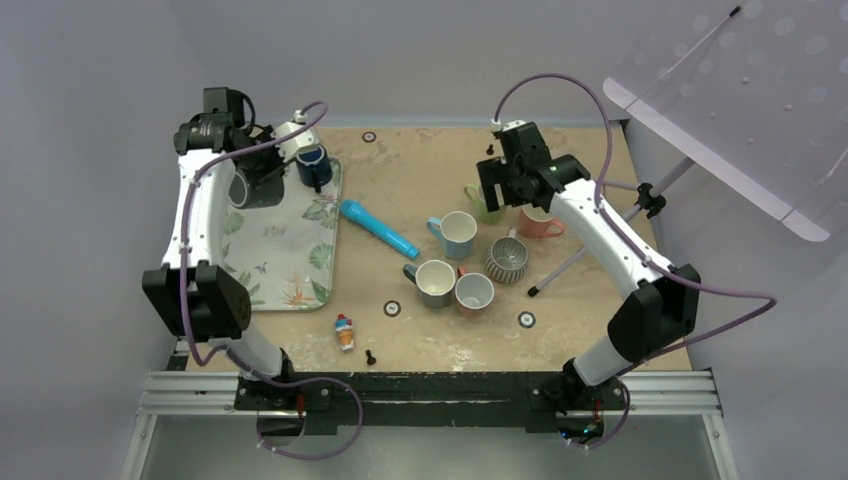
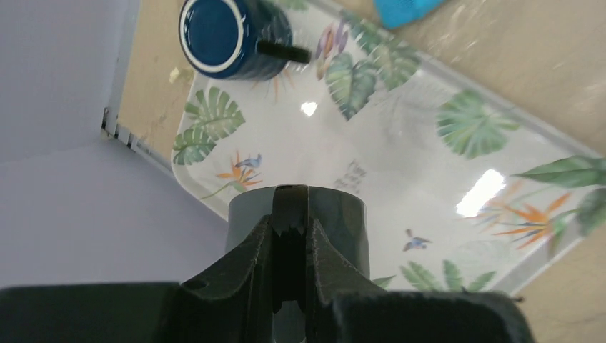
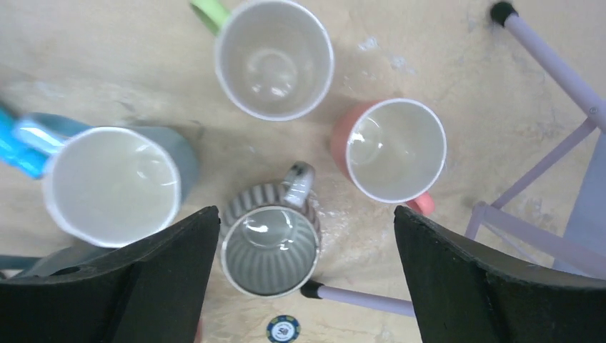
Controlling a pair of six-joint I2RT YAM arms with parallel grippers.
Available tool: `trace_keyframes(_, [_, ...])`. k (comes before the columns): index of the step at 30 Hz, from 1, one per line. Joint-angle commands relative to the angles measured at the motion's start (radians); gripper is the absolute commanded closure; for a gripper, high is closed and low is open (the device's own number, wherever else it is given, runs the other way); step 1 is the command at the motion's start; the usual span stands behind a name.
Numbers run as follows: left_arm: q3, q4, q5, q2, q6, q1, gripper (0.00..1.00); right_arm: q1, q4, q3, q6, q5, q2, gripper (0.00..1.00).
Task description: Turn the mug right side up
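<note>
while left gripper clamped on grey mug, held above left edge of leaf-print tray: navy mug on tray's far corner; right gripper spread wide, empty, above striped mug right of tray.

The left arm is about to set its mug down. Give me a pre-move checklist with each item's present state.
1. Grip: left gripper shut on the grey mug: ok.
2. Opening of the grey mug facing up: cannot tell.
3. Bare tray surface beneath it: ok.
4. Gap to the blue mug: ok.
5. Other arm: right gripper open, away from the tray: ok.
</note>
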Motion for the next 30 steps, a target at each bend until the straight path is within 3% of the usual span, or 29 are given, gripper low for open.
trace_keyframes(1, [0.040,-0.142,0.317,-0.155,-0.206,0.006,1.00,0.077,0.193,0.004,0.046,-0.050,-0.109,0.02])
trace_keyframes(4, [0.067,-0.210,0.538,-0.223,-0.345,0.003,1.00,0.184,0.549,-0.130,0.078,-0.348,-0.216,0.02])
trace_keyframes(7, [0.107,-0.247,0.671,-0.259,-0.466,-0.005,1.00,0.272,0.993,-0.284,0.233,-0.712,-0.240,0.02])
trace_keyframes(11, [0.089,-0.224,0.797,-0.310,-0.542,-0.017,1.00,0.322,1.453,-0.321,0.472,-0.970,-0.131,0.02])
trace_keyframes(14, [0.066,-0.202,0.836,-0.344,-0.575,-0.035,1.00,0.340,1.662,-0.292,0.636,-1.051,-0.043,0.03])
trace_keyframes(18, [0.020,-0.113,0.894,-0.390,-0.661,-0.052,1.00,0.393,1.663,-0.198,0.677,-1.073,0.080,0.12])
trace_keyframes(21, [-0.001,-0.055,0.925,-0.409,-0.700,-0.061,1.00,0.413,1.728,-0.156,0.743,-1.122,0.145,0.28])
trace_keyframes(24, [-0.019,-0.034,0.901,-0.413,-0.699,-0.062,1.00,0.413,1.760,-0.150,0.757,-1.143,0.152,0.53])
trace_keyframes(26, [-0.036,-0.039,0.876,-0.408,-0.674,-0.062,1.00,0.413,1.693,-0.144,0.698,-1.125,0.137,0.93])
trace_keyframes(27, [-0.046,-0.040,0.865,-0.407,-0.666,-0.063,1.00,0.413,1.633,-0.137,0.660,-1.109,0.127,1.00])
trace_keyframes(28, [-0.057,-0.039,0.845,-0.407,-0.664,-0.062,0.99,0.413,1.554,-0.125,0.582,-1.087,0.116,1.00])
trace_keyframes(29, [-0.066,-0.033,0.814,-0.407,-0.665,-0.061,0.83,0.413,1.434,-0.110,0.493,-1.039,0.101,1.00])
trace_keyframes(30, [-0.074,-0.020,0.765,-0.408,-0.678,-0.061,0.56,0.416,1.298,-0.087,0.401,-0.960,0.084,1.00])
